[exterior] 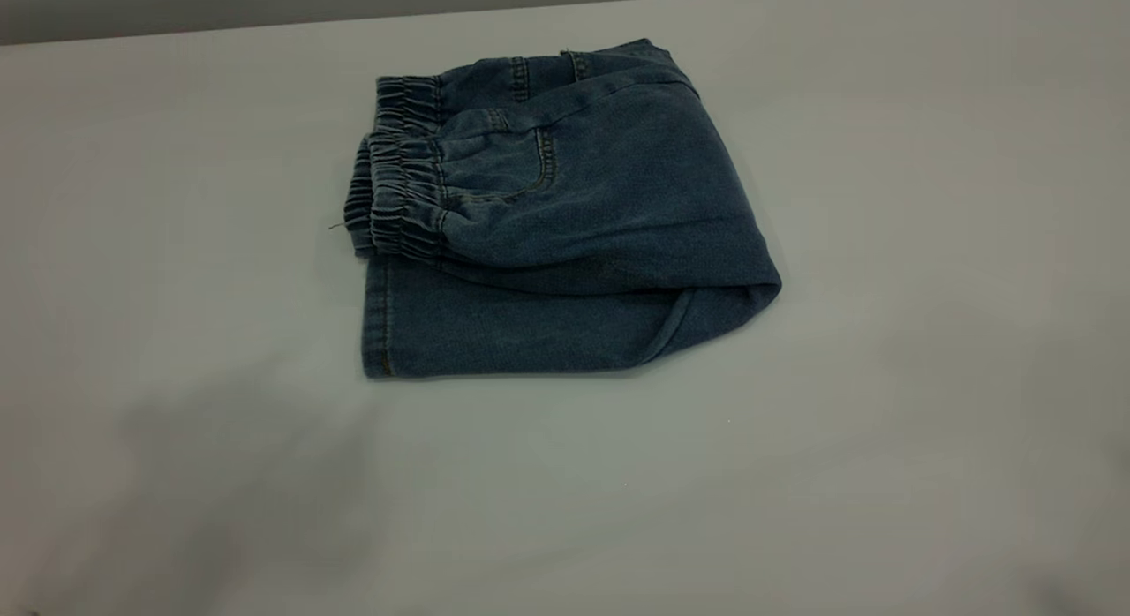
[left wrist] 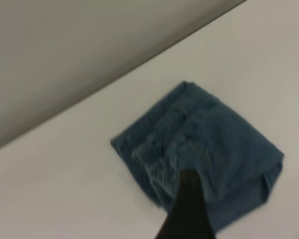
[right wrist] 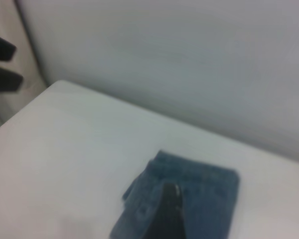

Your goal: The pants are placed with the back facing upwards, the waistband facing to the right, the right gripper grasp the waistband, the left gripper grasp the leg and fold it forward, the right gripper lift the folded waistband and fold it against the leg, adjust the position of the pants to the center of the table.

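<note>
Now, from outside, the pants lie folded on the table, a compact bundle with the waistband on top at its left edge and the hem below it. Neither arm shows here, and the bundle sits about midway between left and right but toward the far side, so I judge only the centring is left.

Over to the left wrist: the left gripper hangs above the pants, one dark finger showing, and it is open.

Right wrist next: the right gripper hovers over the pants, and whether it is parted or closed cannot be told.

The risk (a real one) is in the nudge: a push on the top layer alone could slide the waistband off and undo the fold, or drag the bundle crooked.
</note>
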Controlling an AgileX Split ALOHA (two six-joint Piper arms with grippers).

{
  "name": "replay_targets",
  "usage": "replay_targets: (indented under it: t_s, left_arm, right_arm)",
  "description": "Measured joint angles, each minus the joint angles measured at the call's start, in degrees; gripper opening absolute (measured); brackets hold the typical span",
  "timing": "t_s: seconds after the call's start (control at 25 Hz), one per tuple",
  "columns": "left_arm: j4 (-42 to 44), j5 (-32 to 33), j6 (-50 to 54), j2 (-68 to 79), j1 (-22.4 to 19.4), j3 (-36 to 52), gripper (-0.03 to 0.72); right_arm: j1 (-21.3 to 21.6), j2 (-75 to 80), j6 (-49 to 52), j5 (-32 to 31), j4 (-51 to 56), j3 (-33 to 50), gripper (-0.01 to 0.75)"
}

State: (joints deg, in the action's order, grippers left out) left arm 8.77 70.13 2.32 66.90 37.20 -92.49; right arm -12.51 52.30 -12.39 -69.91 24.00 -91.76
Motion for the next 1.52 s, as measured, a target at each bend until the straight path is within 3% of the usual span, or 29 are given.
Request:
replay_targets:
  t_s: [0.24, 0.4, 0.68, 1.0, 1.52]
  left_arm:
    - [-2.41, -0.03, 2.77, -21.93, 0.0, 20.13, 0.538]
    - [-3.37, -1.12, 2.77, -37.88, 0.0, 33.82, 0.538]
    - [-2.57, 0.05, 5.36, -61.67, 0.0, 52.36, 0.538]
    - [-3.41, -4.18, 4.0, -66.95, 0.0, 61.61, 0.538]
    - [-6.11, -8.46, -1.63, -66.9, 0.0, 63.84, 0.538]
  right_arm:
    - [0.0, -17.32, -0.65, 0.18, -0.72, 20.48, 0.593]
    - [0.0, -29.92, -2.32, 3.88, -1.31, 34.59, 0.593]
    - [-0.04, -48.55, -2.83, 7.31, -6.02, 53.34, 0.593]
    - [-0.04, -52.37, -2.83, 7.63, -9.28, 62.63, 0.593]
    - [-0.04, -52.3, -2.83, 7.87, -9.24, 62.51, 0.593]
